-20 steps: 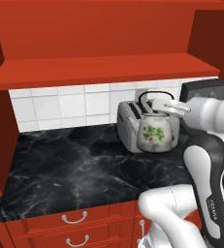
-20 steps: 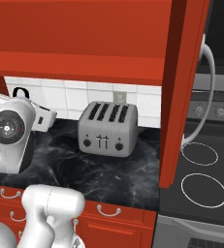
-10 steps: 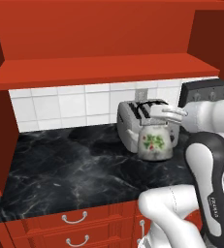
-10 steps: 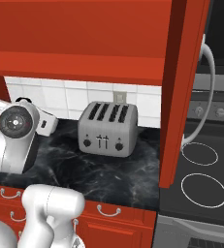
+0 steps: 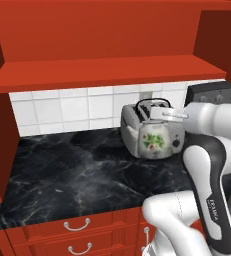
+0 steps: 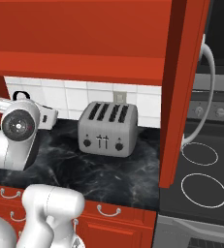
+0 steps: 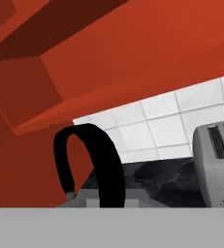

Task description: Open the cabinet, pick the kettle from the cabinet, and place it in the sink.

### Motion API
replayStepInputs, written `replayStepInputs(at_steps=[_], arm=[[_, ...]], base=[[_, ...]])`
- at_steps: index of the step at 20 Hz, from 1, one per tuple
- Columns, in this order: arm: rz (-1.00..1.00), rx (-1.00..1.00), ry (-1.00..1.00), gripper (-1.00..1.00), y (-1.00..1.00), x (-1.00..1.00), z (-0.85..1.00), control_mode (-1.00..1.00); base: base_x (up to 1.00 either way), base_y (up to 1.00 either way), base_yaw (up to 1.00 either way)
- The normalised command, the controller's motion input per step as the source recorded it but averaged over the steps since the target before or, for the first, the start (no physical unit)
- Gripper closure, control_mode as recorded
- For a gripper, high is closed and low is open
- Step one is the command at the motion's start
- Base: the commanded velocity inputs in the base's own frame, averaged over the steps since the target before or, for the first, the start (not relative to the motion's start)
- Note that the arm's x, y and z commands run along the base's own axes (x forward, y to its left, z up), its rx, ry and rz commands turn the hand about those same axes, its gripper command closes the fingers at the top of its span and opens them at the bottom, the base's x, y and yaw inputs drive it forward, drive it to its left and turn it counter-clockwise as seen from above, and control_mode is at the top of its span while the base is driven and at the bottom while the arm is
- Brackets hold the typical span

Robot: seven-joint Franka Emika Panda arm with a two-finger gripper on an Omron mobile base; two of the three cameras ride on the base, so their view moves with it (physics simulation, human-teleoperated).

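arm: white, rising at the lower right of the left base view, forearm reaching left toward the backsplash.
claw [image 5: 163, 114]: pinched nearly shut on the black hoop of the kettle; in the hand view that hoop [image 7: 91, 167] arches right in front of the camera.
kettle [image 5: 154, 139]: white with a floral mark, hanging under the claw, in front of the toaster and over the tabletop; whether its base touches the marble i cannot tell.
tabletop [image 5: 72, 175]: black marble, bare on the left.
toaster [image 6: 107, 129]: silver, four slots, behind the kettle, close to the tiled wall.
cabinet [image 5: 102, 45]: red, above; its underside hangs over the kettle, and one door [image 6: 184, 87] stands open edge-on at the right of the right base view.
step: opening and picking look done; this is the carry, kettle out of the cabinet and in the grip.
sink: not to be seen from here.
next move: hold the grip, keep the kettle level and off the toaster, and travel along the tabletop to the sink, likely with the base driving, then lower into a basin before releasing.
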Motion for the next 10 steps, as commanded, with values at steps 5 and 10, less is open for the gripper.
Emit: replayStepInputs(at_steps=[5,10], arm=[[0.0,0.01,-0.24,1.0,0.17,0.23,-0.37,-1.0],[0.0,0.0,-0.13,1.0,0.17,0.24,-0.42,-1.0]], base=[[0.0,0.0,0.0],[0.0,0.0,0.0]])
